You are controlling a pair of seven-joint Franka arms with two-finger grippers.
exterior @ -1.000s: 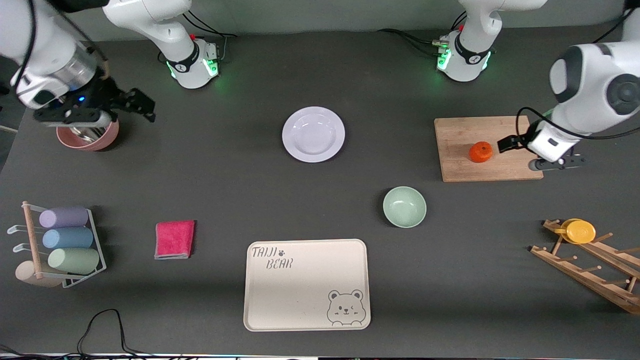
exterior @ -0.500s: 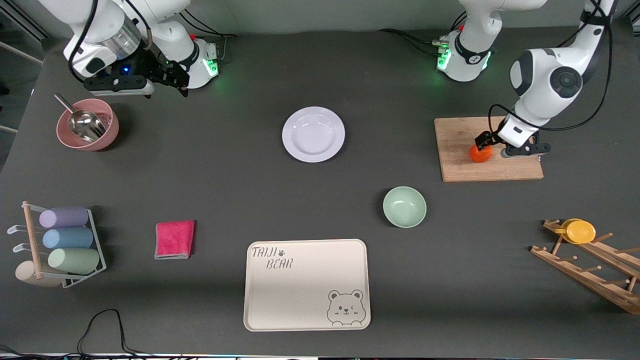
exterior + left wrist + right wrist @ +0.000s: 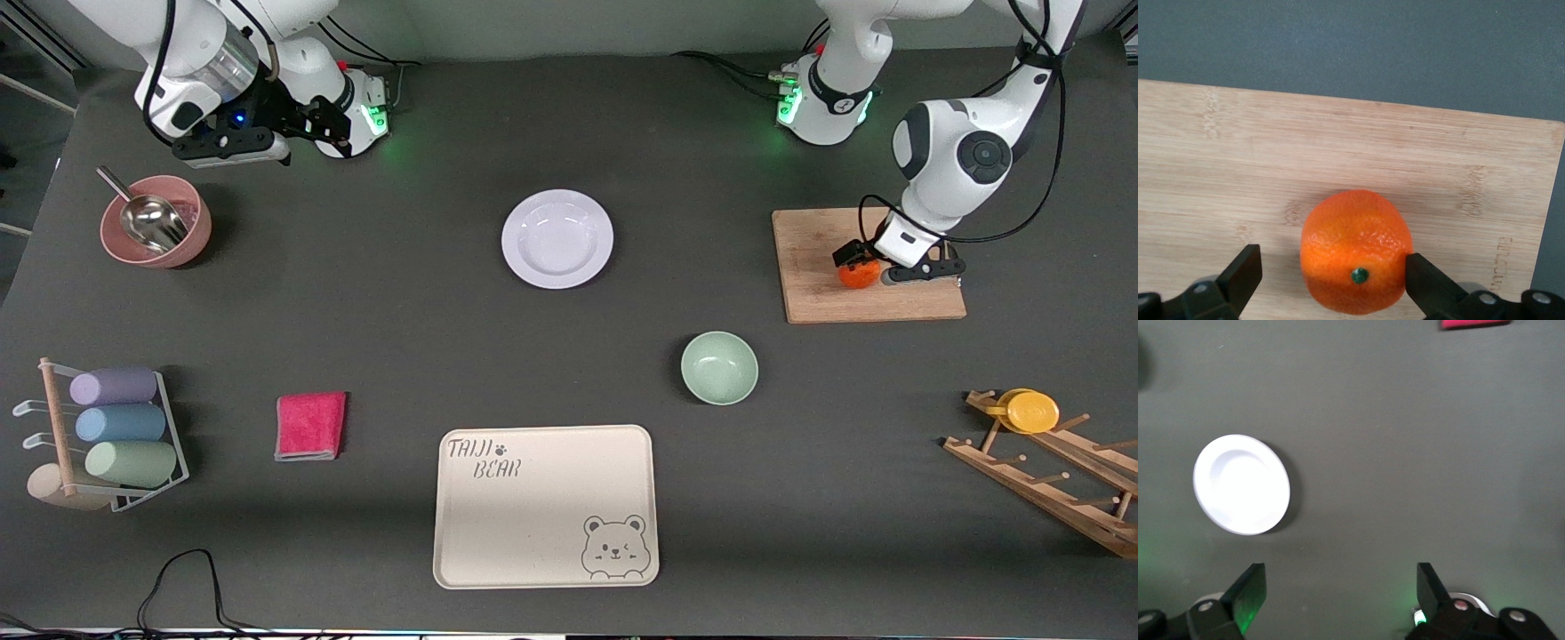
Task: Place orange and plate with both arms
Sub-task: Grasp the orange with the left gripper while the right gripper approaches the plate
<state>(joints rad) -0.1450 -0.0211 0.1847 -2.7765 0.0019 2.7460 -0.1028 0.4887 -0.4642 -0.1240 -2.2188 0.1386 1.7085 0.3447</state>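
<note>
At the upper left of the front view you see the right gripper (image 3: 307, 133) held up over the table (image 3: 400, 293) near its own base, jaws spread wide with nothing between them. Below it sits a pink bowl (image 3: 156, 233) with a metal scoop. The plate (image 3: 557, 238) lies flat at upper centre, apart from everything; the right wrist view shows the same plate (image 3: 1241, 484) alone. At the upper right, the orange (image 3: 858, 274) rests on the cutting board (image 3: 818, 267). Your left gripper (image 3: 861, 265) is down around it, jaws open: one finger (image 3: 1426, 280) touches the peel, the other (image 3: 1245, 272) stands clear.
</note>
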